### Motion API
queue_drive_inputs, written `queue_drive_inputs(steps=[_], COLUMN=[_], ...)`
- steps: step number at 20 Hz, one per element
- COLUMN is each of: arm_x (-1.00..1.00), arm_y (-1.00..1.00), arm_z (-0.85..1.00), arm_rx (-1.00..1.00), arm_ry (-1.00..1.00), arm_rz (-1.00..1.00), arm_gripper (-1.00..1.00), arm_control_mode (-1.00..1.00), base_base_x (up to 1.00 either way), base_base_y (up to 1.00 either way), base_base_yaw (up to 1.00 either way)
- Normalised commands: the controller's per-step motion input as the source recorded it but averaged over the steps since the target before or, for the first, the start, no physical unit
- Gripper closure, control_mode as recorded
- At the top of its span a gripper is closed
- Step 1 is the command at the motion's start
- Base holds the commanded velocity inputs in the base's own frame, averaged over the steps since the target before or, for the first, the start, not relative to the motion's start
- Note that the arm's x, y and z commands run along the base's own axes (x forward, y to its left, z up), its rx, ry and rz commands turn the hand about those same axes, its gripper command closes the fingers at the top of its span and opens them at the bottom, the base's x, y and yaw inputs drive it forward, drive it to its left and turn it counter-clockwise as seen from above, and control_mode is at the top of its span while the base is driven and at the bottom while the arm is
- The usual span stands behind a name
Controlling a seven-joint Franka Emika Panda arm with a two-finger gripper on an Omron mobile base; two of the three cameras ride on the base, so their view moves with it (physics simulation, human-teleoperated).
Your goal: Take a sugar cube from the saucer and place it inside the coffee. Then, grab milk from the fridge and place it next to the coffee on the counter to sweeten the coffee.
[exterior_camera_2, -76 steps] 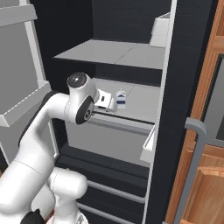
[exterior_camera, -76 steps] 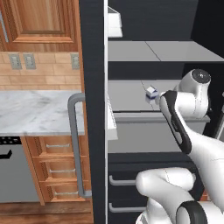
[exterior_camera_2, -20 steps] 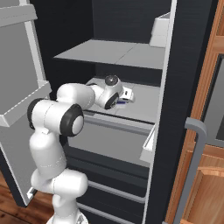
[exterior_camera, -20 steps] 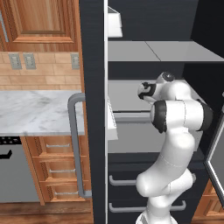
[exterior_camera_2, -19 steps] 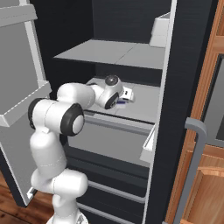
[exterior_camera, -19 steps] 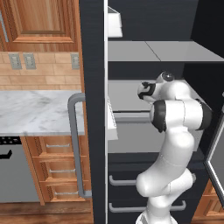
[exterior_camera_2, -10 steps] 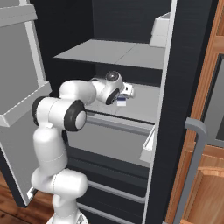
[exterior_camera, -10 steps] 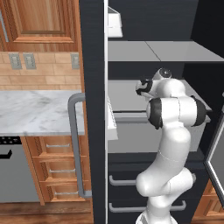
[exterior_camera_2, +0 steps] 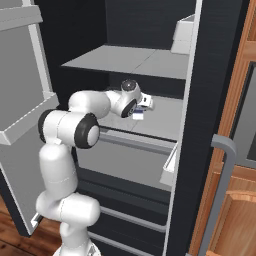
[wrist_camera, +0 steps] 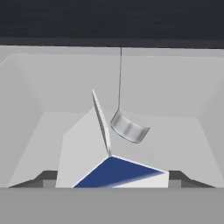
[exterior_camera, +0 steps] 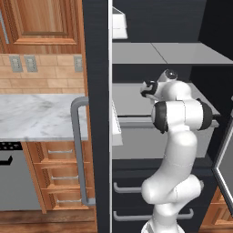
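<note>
Gripper has barely moved on the fridge shelf since a second ago, and still sits right over the milk. Can't tell if the fingers have closed yet, so the grab looks imminent.

I'm looking at a home kitchen — a rendered one. In the left base view a white marble worktop runs under a tan tile backsplash with wall sockets, brown wooden cabinets above it and drawers below. A grey dishwasher sits at the worktop's near left edge. The tall black fridge stands open — grey shelves, drawers and a long bar handle. The floor is wood plank.
</note>
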Motion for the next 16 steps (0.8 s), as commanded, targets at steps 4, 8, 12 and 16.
queue_drive_inputs(steps=[4,8,12,16], arm_x=[-0.71,-1.0,-1.0,-1.0], arm_y=[0.0,0.01,0.0,0.0], arm_z=[0.0,0.14,0.4,0.52], arm_rx=[0.0,0.0,0.0,0.02], arm_ry=[-0.13,-0.19,-0.17,-0.04], arm_rz=[0.0,0.0,0.0,-0.04], arm_gripper=[1.0,1.0,1.0,1.0], arm_control_mode=[-1.0,-1.0,-1.0,-1.0], base_base_x=[0.0,0.0,0.0,0.0], base_base_y=[0.0,0.0,0.0,0.0], base_base_yaw=[0.0,0.0,0.0,0.0])
